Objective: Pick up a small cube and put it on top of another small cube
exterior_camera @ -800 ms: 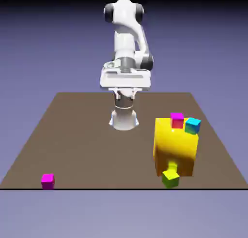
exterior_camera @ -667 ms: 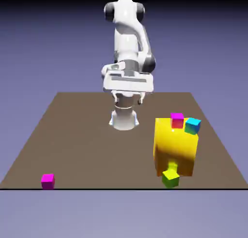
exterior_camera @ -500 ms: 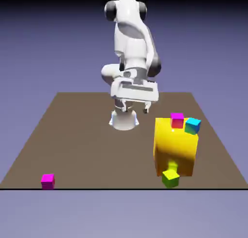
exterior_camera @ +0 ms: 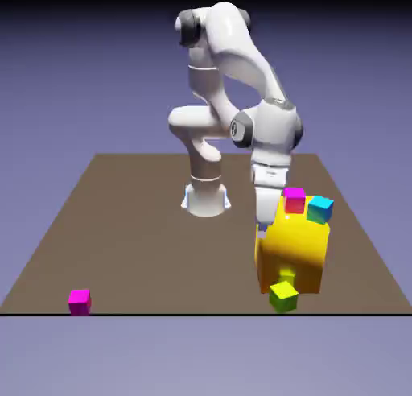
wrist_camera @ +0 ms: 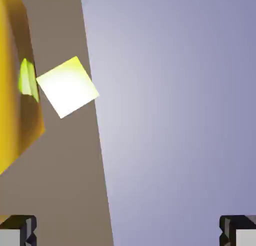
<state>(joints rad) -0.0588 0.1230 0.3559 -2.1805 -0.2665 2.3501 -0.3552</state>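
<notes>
The claw (wrist_camera: 128, 232) is wide open and holds nothing. The green cube (exterior_camera: 282, 295) sits at the table's (exterior_camera: 137, 225) front edge, close to the big yellow block (exterior_camera: 291, 245). A pink cube (exterior_camera: 294, 200) and a blue cube (exterior_camera: 319, 208) sit on that block.

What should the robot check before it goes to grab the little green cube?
1. Pincer open: ok, tips far apart.
2. Pincer empty: ok.
3. Lime-green cube in sight: ok, also seen in the hand view.
4. Cube centred between the tips: not ok, it sits off to the hand view's upper left.
5. Room beside the big yellow block: cannot tell, it stands very close.
6. Cube safely on the table: cannot tell, it is near the edge.
</notes>
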